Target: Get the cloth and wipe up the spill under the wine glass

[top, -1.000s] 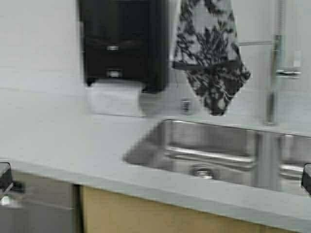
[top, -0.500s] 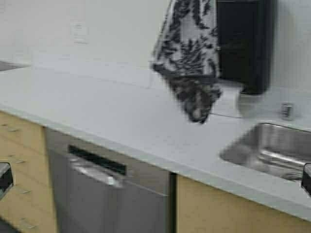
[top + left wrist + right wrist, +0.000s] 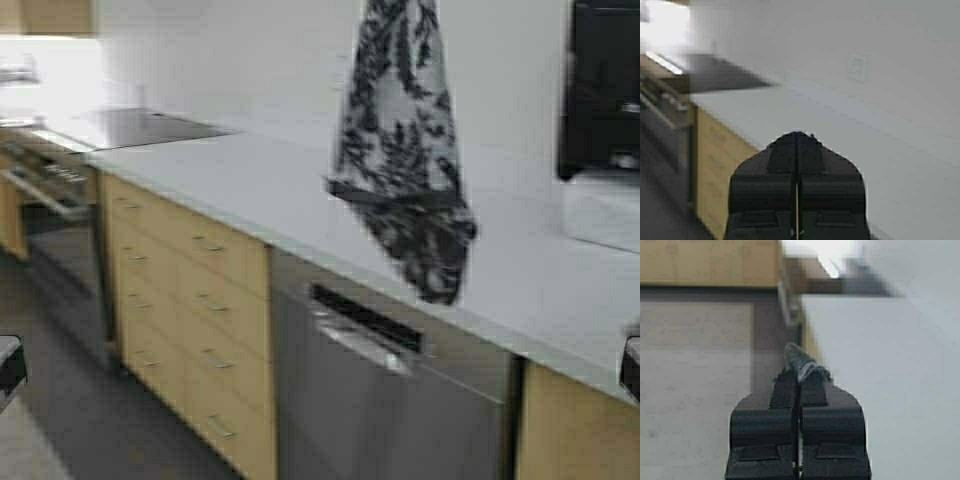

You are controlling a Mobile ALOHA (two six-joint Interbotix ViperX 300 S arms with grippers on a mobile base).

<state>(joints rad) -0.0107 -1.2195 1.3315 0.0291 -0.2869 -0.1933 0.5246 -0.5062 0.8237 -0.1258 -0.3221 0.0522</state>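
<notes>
1. Cloth [image 3: 405, 160]: white-grey towel with a dark leaf print, hanging in the air above the front part of the countertop [image 3: 260, 185] and over the dishwasher [image 3: 390, 390]. Its upper end runs out of the high view; its lower tip hangs past the countertop's front edge in that view.
2. Right gripper [image 3: 798, 371]: fingers pressed together, pinching a small tuft of the cloth [image 3: 799, 362] at their tips. Below it in the wrist view lie the countertop and a cabinet front.
3. Left gripper [image 3: 797, 137]: fingers pressed together, nothing between them; held in front of the countertop's edge.
4. Countertop: pale grey, running from the cooktop [image 3: 130, 125] toward the dispenser.
5. Drawers [image 3: 185, 300]: light wood with metal handles, under the countertop between the oven [image 3: 55, 240] and the dishwasher.
6. Dispenser [image 3: 603, 90]: black, wall-mounted above the countertop's right end, white paper [image 3: 600, 212] beneath it.
7. Wine glass: not in any view.
</notes>
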